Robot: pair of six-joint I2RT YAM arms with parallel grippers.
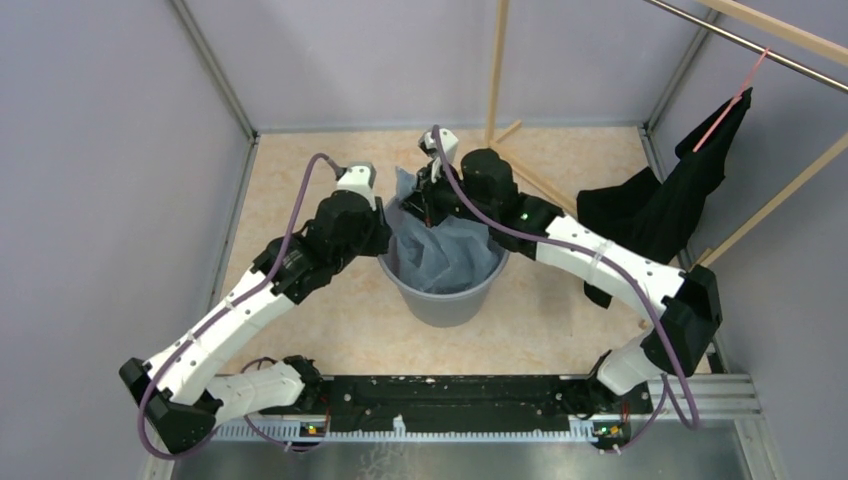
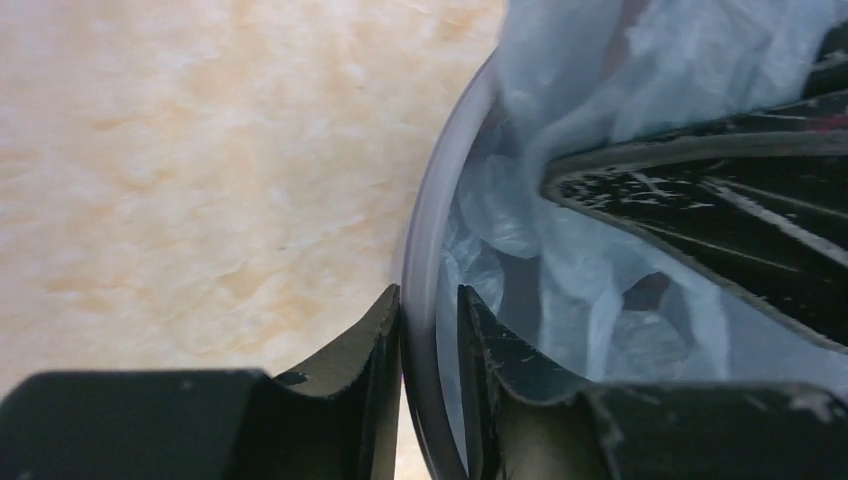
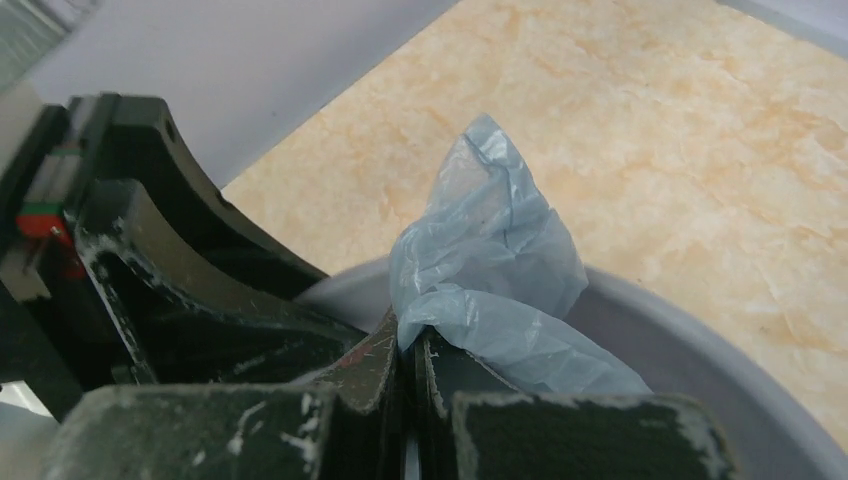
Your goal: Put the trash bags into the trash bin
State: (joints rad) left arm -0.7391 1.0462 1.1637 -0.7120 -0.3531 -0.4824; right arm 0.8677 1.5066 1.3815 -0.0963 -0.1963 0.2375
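Note:
The grey trash bin [image 1: 440, 295] stands mid-table with the light-blue trash bag [image 1: 445, 250] bunched inside it and rising above its back rim. My left gripper [image 1: 385, 222] sits at the bin's left rim. In the left wrist view its jaws [image 2: 430, 295] straddle the rim [image 2: 425, 220], one finger outside and one inside against the bag film [image 2: 560, 250], closing onto the wall. My right gripper [image 1: 425, 195] is over the back rim. It [image 3: 408, 335] is shut on a peak of the bag [image 3: 490, 250] above the bin [image 3: 700, 350].
A black cloth garment [image 1: 660, 205] hangs from a pink hanger on the rail at the right and drapes onto the table. Wooden sticks [image 1: 497, 70] lean at the back. Grey walls close in the table on three sides.

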